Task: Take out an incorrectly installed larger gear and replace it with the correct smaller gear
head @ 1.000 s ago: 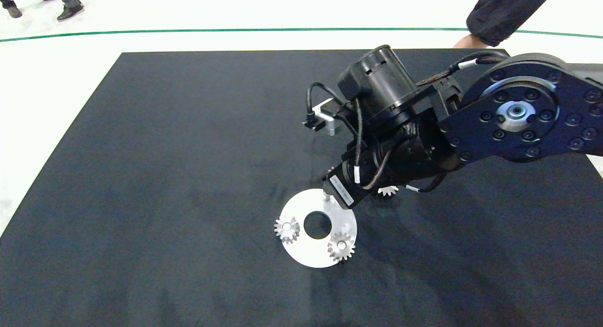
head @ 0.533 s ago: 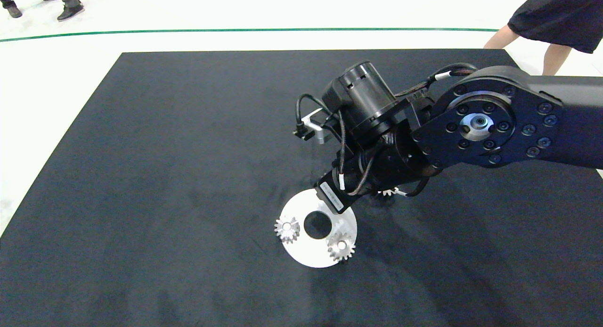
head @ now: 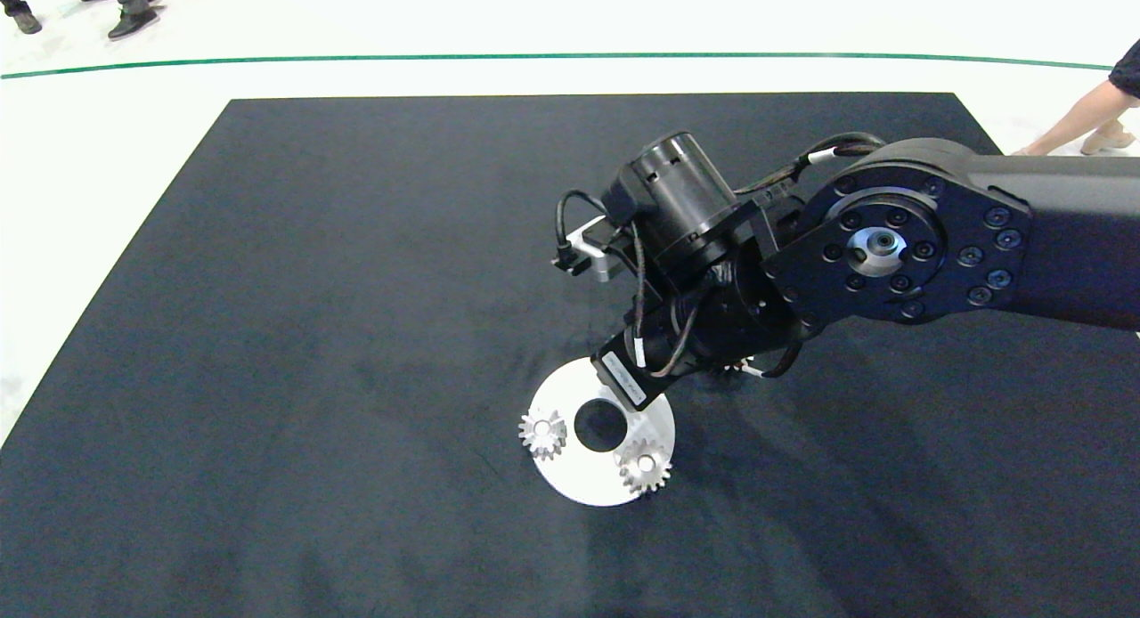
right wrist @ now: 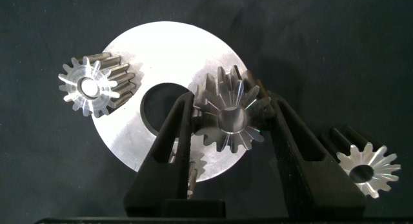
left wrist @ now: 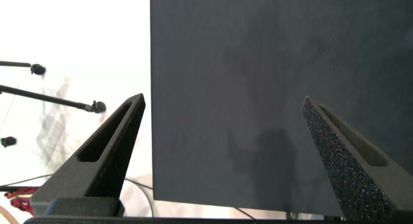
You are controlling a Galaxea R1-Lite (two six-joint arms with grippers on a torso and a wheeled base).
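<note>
Right gripper (right wrist: 231,121) sits low over the round silver plate (head: 570,475), its two black fingers closed in against either side of the smaller gear (right wrist: 230,116), which is held just above the plate, beside the plate's centre hole (right wrist: 161,108). One finger (right wrist: 174,140) presses the gear's flank on the hole side, the other finger (right wrist: 293,146) presses the opposite flank at the plate's edge. From the head view the gripper's tips and the gear between them are hidden under the dark wrist of the right arm (head: 891,244), which reaches in from the right edge and slants down to the far rim of the plate.

Two small gears stand on the plate: one (head: 542,433) at its left rim and one (head: 643,466) near its front right rim. The larger gear (right wrist: 369,166) lies loose on the black mat (head: 312,288), off the plate and just beside the gripper's outer finger; in the head view only a few of its teeth peek out from under the wrist.

Left gripper (left wrist: 222,150) hangs above the mat's edge, well apart from the plate, its fingers spread wide with nothing between them.

Beyond the table, shoes (head: 134,21) show at the far left corner and a person's leg (head: 1082,119) at the far right
</note>
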